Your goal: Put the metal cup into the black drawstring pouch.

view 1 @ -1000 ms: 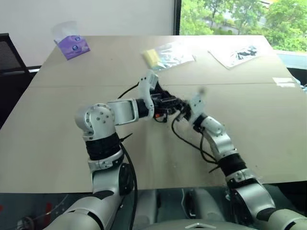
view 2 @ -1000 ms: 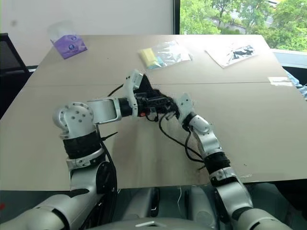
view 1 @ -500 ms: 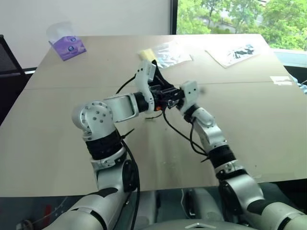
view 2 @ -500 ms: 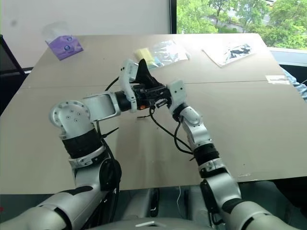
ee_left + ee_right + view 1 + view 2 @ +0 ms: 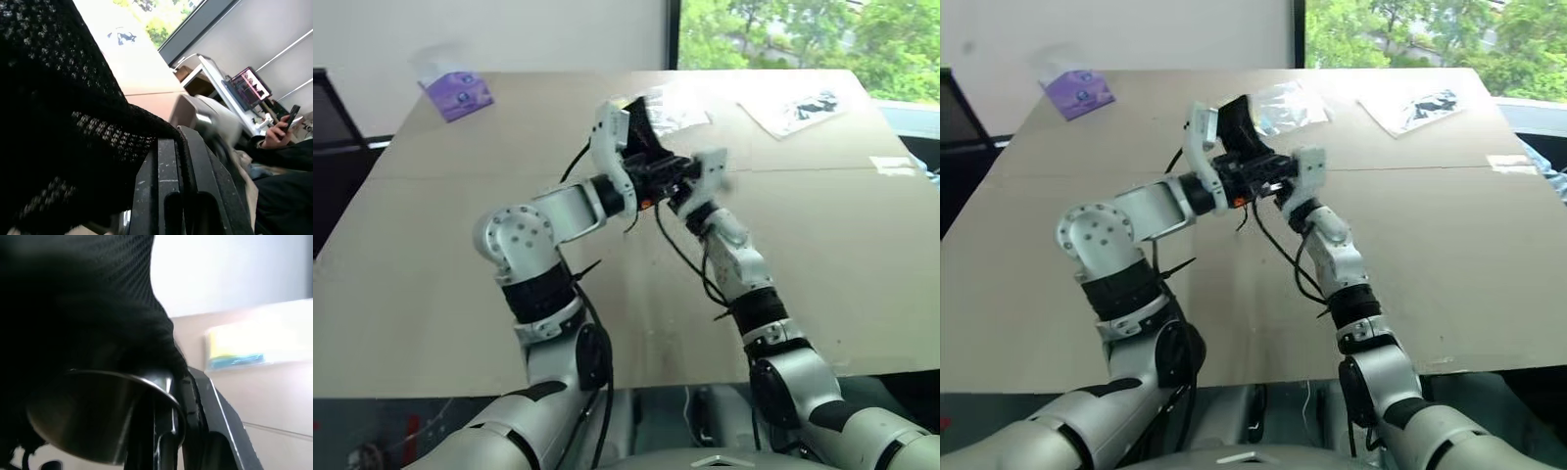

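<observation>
Desk (image 5: 431, 294): large tan top, a seam running across it from side to side.

Left pincer (image 5: 651, 168): raised above the middle of the desk; fingers (image 5: 166, 196) pressed together on the black mesh fabric of the black drawstring pouch (image 5: 641, 127).

Right pincer (image 5: 677, 186): raised above the middle of the desk, meeting the left pincer; fingers (image 5: 164, 450) nearly together, clamped on the rim of the metal cup (image 5: 98, 421) with pouch fabric against them.

Black drawstring pouch: held off the desk between the two pincers, standing up above the left one; in the left wrist view its open-weave cloth drapes over the fingers.

Metal cup: shiny steel, seen in the right wrist view with its wide rim toward the camera; dark pouch fabric lies over and behind it. Whether it sits fully inside the pouch cannot be told.

Black cable (image 5: 680, 257): loops down from the pincers along the right arm.

Clear plastic bag (image 5: 1283, 103): lies on the desk beyond the pouch, toward the far edge.

Second clear bag with dark print (image 5: 798, 106): near the far right corner.

Purple packet in clear wrap (image 5: 458, 90): near the far left corner.

White label (image 5: 893, 164): at the right edge.

Person's hand holding a phone (image 5: 279, 132): in the left wrist view, off the desk.
</observation>
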Controlling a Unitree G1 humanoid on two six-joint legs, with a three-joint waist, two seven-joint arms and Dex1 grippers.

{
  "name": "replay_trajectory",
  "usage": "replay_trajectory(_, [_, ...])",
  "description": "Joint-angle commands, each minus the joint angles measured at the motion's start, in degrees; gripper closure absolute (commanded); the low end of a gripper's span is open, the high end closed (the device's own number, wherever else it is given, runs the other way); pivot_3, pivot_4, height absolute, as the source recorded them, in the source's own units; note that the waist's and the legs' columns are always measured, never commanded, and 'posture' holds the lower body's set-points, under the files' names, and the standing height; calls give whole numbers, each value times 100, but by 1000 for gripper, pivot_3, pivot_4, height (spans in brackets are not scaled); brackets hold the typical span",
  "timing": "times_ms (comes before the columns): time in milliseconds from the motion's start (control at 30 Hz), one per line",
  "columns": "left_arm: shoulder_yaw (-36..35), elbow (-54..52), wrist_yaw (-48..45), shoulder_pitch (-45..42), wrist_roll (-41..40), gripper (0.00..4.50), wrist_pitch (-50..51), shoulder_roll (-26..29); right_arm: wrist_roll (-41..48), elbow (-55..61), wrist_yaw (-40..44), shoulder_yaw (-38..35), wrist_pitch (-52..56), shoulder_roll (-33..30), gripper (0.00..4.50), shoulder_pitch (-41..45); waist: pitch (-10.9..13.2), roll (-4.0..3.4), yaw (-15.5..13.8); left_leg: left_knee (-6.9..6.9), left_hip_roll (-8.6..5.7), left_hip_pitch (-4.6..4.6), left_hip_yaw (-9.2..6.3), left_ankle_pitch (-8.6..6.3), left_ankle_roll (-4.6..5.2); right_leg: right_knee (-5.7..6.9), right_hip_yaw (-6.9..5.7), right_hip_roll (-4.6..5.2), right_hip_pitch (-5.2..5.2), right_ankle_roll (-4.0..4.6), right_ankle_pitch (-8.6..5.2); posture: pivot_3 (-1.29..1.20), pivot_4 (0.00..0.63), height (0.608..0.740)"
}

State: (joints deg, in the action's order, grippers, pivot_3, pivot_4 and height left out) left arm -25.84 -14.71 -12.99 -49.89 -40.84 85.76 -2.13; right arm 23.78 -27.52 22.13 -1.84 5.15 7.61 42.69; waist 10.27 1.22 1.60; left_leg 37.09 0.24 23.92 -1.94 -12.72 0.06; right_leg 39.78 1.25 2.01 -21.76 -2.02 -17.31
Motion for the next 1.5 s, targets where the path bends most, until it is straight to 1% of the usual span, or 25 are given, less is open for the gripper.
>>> replay_trajectory(33, [395,-285,-329,-181,-613,4500,57,-274,-2181,-497,-130,1769,-1004,-131,4474,370,1,-1,52,0,-4,-1,2,0,0,1,0,-1,-1,0,0,0,150,740])
replay_trajectory(67, [391,-295,-325,-170,-620,4500,58,-285,-2700,-620,-145,2119,-1329,-292,4474,378,2,-3,76,-1,-6,-2,10,0,1,4,5,-3,-6,0,0,0,150,740])
replay_trajectory(133, [257,-295,-231,-148,-629,4500,14,-362,-1537,-418,79,1366,-829,267,4474,254,1,5,80,-8,-8,-11,11,1,1,8,5,-16,-7,-1,-1,0,150,740])
replay_trajectory(167, [214,-295,-196,-141,-625,4500,-5,-388,-1091,-336,130,1046,-616,474,4474,227,1,5,92,-7,4,-9,6,1,-1,6,3,-15,-5,-1,-1,0,150,740])
replay_trajectory(267, [69,-319,-146,-77,-638,4500,-64,-418,-260,-65,77,434,-63,711,4474,222,3,2,30,-13,10,-3,1,3,-6,5,3,-8,-8,0,-1,0,150,740])
replay_trajectory(300, [39,-328,-140,-45,-646,4500,-73,-425,-176,-32,25,373,20,689,4474,223,3,2,12,-9,7,1,-5,3,-6,1,2,-4,-3,0,-1,0,150,740])
replay_trajectory(333, [32,-335,-134,-16,-659,4500,-79,-432,-272,-27,22,456,3,601,4474,215,3,2,10,-7,3,1,-3,3,-5,0,1,-1,-3,0,-1,0,150,740])
replay_trajectory(367, [48,-335,-138,4,-675,4500,-71,-438,-604,-79,51,702,-175,451,4474,205,3,2,18,-6,0,1,-2,2,-4,0,1,0,-3,0,-1,0,150,740])
replay_trajectory(467, [204,-289,-215,20,-736,4500,-58,-478,-2089,-502,126,1749,-1013,-55,4474,232,3,2,60,-7,-3,-5,3,2,-4,3,1,-6,-4,0,0,0,150,740])
replay_trajectory(500, [228,-249,-231,11,-742,4500,-69,-494,-2203,-627,132,1784,-1127,-35,4474,232,3,2,62,-9,-3,-7,2,3,-5,5,1,-9,-4,0,-1,0,150,740])
replay_trajectory(600, [258,-104,-258,42,-663,4500,-173,-422,-1740,-645,215,1338,-902,314,4474,205,4,3,85,-11,2,-8,3,3,-5,5,1,-10,-5,0,-1,0,150,740])
replay_trajectory(700, [277,25,-309,203,-508,4500,-316,-127,-1244,-254,332,1018,-446,463,4474,74,4,3,79,-11,5,-8,5,3,-6,4,2,-9,-5,0,-1,0,150,740])
replay_trajectory(767, [6,243,-211,213,-475,4500,-358,-28,-912,90,380,866,-41,443,4474,-57,3,3,42,-11,4,-8,3,3,-5,3,0,-8,-4,0,-1,0,150,740])
replay_trajectory(867, [-254,590,-213,195,-430,4500,-475,252,-628,620,491,833,462,222,4474,-267,3,3,31,-9,1,-5,-1,3,-5,1,-3,-6,-3,0,-1,0,150,740])
replay_trajectory(933, [-460,908,-183,142,-439,4500,-552,445,-524,887,494,788,705,106,3772,-377,4,3,37,-9,0,-5,-1,3,-5,2,-4,-5,-4,0,-1,0,150,740])
replay_trajectory(967, [-490,1025,-211,131,-448,4500,-598,546,-560,980,510,812,785,27,3557,-422,4,3,47,-10,0,-5,-2,3,-5,2,-5,-6,-4,0,-1,0,150,740])
replay_trajectory(1000, [-498,1107,-233,130,-469,4500,-628,623,-603,1057,539,857,848,-38,2957,-468,4,3,57,-10,1,-5,-2,3,-5,3,-6,-6,-5,0,-1,0,150,740])
replay_trajectory(1033, [-536,1193,-226,128,-508,4500,-637,678,-635,1123,545,885,910,-77,2575,-509,4,3,66,-10,1,-6,-2,3,-5,4,-5,-6,-5,0,-1,0,150,740])
replay_trajectory(1067, [-596,1274,-197,126,-556,4500,-628,704,-634,1170,529,884,979,-86,2077,-541,4,3,68,-11,1,-6,-2,3,-5,4,-5,-7,-6,0,-1,0,150,740])
replay_trajectory(1100, [-658,1346,-165,127,-592,4500,-621,723,-621,1203,509,870,1038,-86,1381,-564,4,3,68,-11,1,-6,-1,3,-5,4,-5,-7,-6,0,-1,0,150,740])
replay_trajectory(1133, [-707,1405,-140,138,-625,4500,-607,743,-609,1233,509,860,1077,-91,1030,-579,4,3,66,-11,1,-6,-2,3,-5,3,-5,-7,-6,0,-1,0,150,740])
replay_trajectory(1300, [-1034,1679,-17,249,-758,4500,-522,911,-602,1522,351,767,1355,-181,1030,-638,4,3,63,-11,1,-6,-2,2,-5,3,-5,-4,-6,0,-1,0,150,740])
replay_trajectory(1433, [-1331,2136,52,242,-857,4500,-520,1160,-450,2297,604,727,1851,-670,1030,-843,4,3,56,-11,1,-6,-3,2,-4,3,-7,-3,-5,0,-1,0,150,740])
replay_trajectory(1467, [-1335,2208,39,237,-870,4500,-534,1218,-403,2475,652,738,1980,-776,502,-897,4,3,54,-11,0,-6,-3,2,-4,2,-7,-3,-6,0,-1,0,150,740])
replay_trajectory(1500, [-1328,2262,28,233,-880,4500,-547,1264,-386,2617,677,764,2077,-863,271,-937,4,3,50,-11,0,-5,-3,2,-4,2,-7,-2,-6,0,-1,0,150,740])
